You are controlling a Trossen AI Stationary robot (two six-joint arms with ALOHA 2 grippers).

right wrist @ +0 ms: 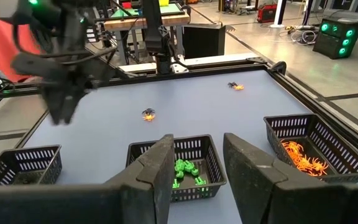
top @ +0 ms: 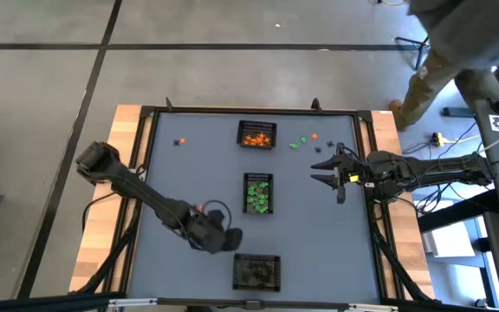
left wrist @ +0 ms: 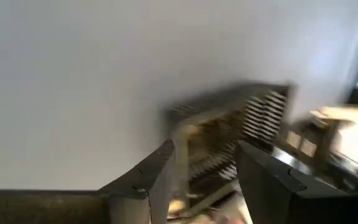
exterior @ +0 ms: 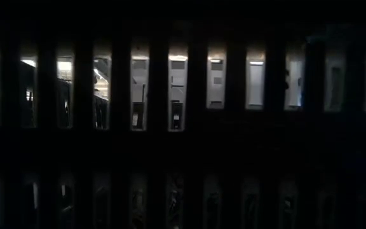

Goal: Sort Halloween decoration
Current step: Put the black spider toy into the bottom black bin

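Observation:
Three black mesh baskets stand in a row on the grey mat: one with orange trinkets (top: 256, 135) (right wrist: 306, 149), one with green trinkets (top: 258, 192) (right wrist: 180, 169), one with dark trinkets (top: 256, 271) (right wrist: 20, 165). Loose trinkets lie on the mat: green, orange and black ones (top: 304, 142) near the right gripper, and two (top: 179, 141) (right wrist: 235, 86) at the far left. Another trinket (right wrist: 148, 114) lies near the left arm. My left gripper (top: 229, 239) (left wrist: 204, 177) is open, just left of the dark basket (left wrist: 235, 134). My right gripper (top: 332, 176) (right wrist: 196, 163) is open, above the mat right of the green basket.
The table's black frame (top: 366, 139) runs round the mat. A person (top: 457, 43) stands beyond the far right corner. In the low view, dark basket mesh (exterior: 183, 114) fills the picture. Loose trinkets lie on the mat (top: 319, 243) between the baskets and the right edge.

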